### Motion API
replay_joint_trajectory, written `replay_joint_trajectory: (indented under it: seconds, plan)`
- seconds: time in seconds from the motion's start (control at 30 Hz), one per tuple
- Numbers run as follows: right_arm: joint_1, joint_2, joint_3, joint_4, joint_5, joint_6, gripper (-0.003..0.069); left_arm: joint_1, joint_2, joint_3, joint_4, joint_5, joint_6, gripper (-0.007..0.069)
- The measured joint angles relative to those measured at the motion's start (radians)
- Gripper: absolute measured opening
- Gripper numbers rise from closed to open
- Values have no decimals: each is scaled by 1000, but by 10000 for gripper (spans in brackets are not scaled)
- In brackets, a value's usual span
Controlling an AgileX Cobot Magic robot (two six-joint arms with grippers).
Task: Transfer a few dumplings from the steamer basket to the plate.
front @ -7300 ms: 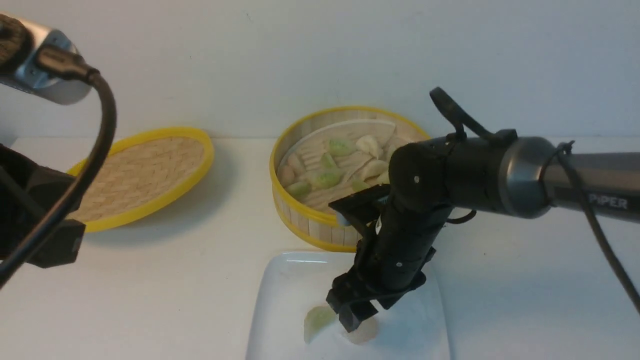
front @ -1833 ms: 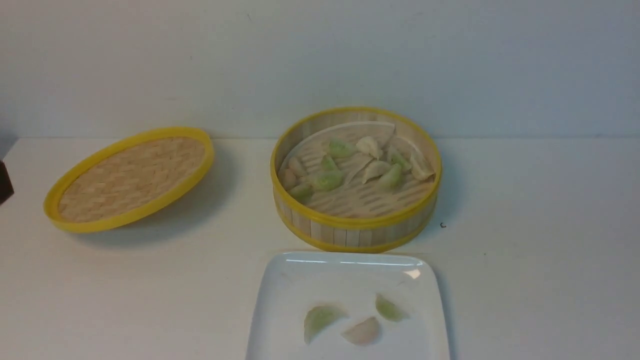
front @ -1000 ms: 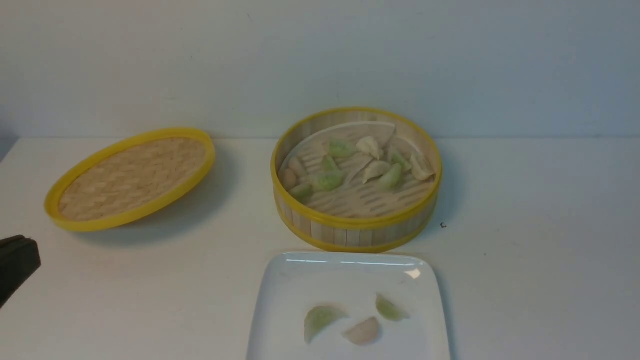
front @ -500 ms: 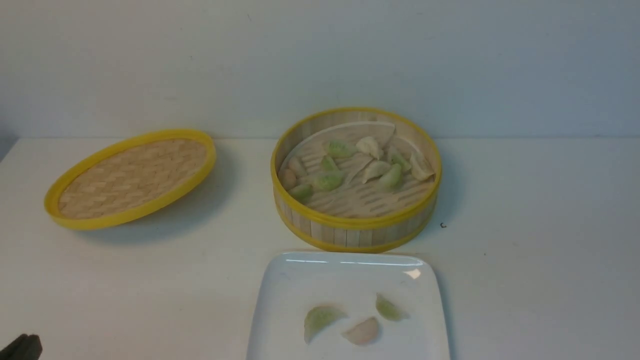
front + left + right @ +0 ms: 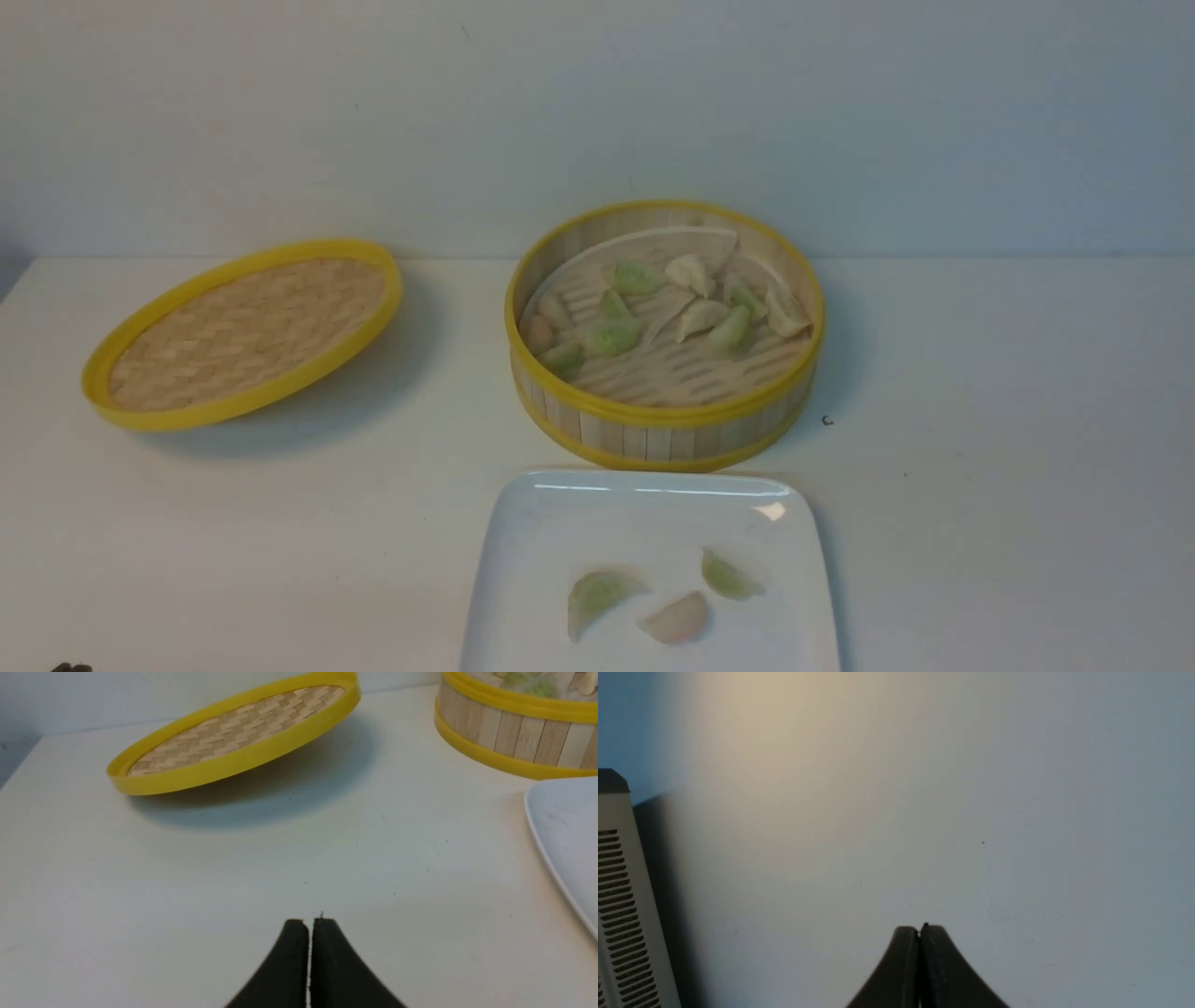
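Note:
The steamer basket [image 5: 665, 434] stands mid-table with several green and cream dumplings [image 5: 702, 317] inside. In front of it lies the white plate [image 5: 644, 513] carrying two green dumplings [image 5: 597, 595] [image 5: 726, 576] and a pinkish one [image 5: 677, 621]. My left gripper [image 5: 310, 921] is shut and empty, low over bare table well left of the plate [image 5: 567, 840] and the basket [image 5: 509, 732]. My right gripper [image 5: 920, 928] is shut and empty over bare table, with no task object in its view. Neither gripper shows in the front view, apart from a dark speck at the bottom left corner.
The flat woven lid [image 5: 245, 329] with its yellow rim rests tilted at the back left, also seen as the lid [image 5: 236, 732] beyond the left gripper. A pale vented box [image 5: 626, 905] stands at one side of the right wrist view. A wall closes the table's far side.
The left arm's dark tip has slid down almost out of the front view's bottom left corner. Basket, plate and dumplings have not moved over the last second.

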Motion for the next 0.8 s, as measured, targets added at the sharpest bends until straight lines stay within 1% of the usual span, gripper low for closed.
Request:
replay_joint_trajectory:
  seconds: [0.63, 0.73, 0.8]
  plan:
    - [0, 0, 0, 0, -1, -1, -15, 0, 0, 0, 0, 1, 0, -6]
    - [0, 0, 1, 16, -11, -40, -15, 0, 0, 0, 0, 1, 0, -6]
    - [0, 0, 12, 79, -43, -127, -15, 0, 0, 0, 0, 1, 0, -6]
